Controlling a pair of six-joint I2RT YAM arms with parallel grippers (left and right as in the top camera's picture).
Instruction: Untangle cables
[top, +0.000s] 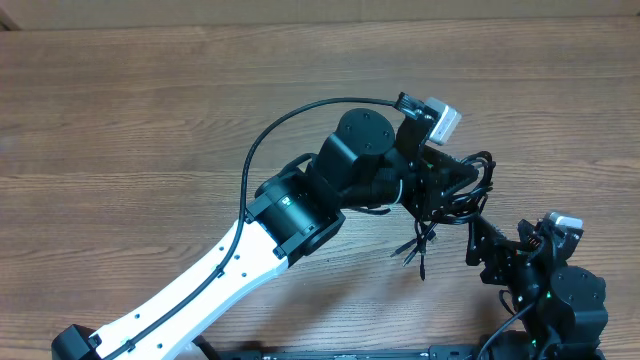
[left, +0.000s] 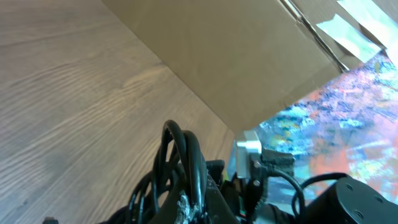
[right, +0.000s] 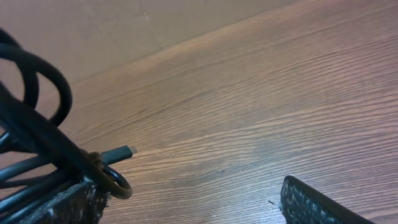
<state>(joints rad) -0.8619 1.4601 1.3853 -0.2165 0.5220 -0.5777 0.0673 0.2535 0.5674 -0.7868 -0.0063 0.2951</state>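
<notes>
The cables (top: 472, 196) are a knotted bundle of thin black cords held above the wooden table (top: 150, 120), with loose plug ends (top: 416, 246) hanging below it. My left gripper (top: 445, 190) is shut on the bundle; in the left wrist view the cords (left: 186, 162) loop up from between its fingers (left: 205, 208). My right gripper (top: 482, 250) stands open just below and right of the bundle. In the right wrist view the cables (right: 34, 134) cross its left finger (right: 65, 205), a plug (right: 118, 153) points right, and nothing lies between the fingers (right: 311, 205).
A brown cardboard wall (left: 236, 56) borders the table's far side. The left arm's own thick black wire (top: 290, 120) arcs over its wrist. The right arm's base (top: 555, 300) sits at the lower right corner.
</notes>
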